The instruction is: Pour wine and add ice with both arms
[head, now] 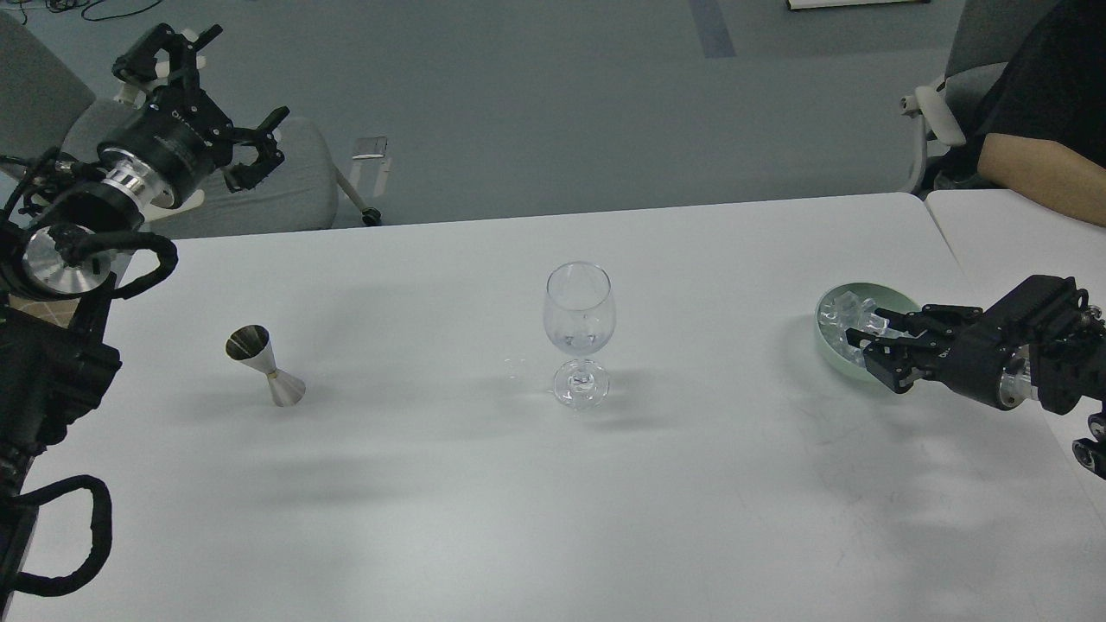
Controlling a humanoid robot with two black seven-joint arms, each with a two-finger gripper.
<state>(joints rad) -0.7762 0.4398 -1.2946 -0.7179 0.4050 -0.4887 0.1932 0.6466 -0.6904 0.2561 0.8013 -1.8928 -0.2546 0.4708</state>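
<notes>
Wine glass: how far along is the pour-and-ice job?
Done: nothing obvious. The wine glass stands mid-table and looks nearly empty, though something small and clear may sit at its bottom. The steel jigger stands untouched. In hand: the right pincer is at the green bowl among the ice; grip unclear. The left pincer is raised, open, empty. Left: wine, ice transfer.

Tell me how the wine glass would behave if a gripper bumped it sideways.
The wine glass would probably tip rather than slide: its wide bowl sits high on a thin stem over a small foot. It looks nearly empty, so likely light. Thin clear glass suggests it could break if it fell on the table.
</notes>
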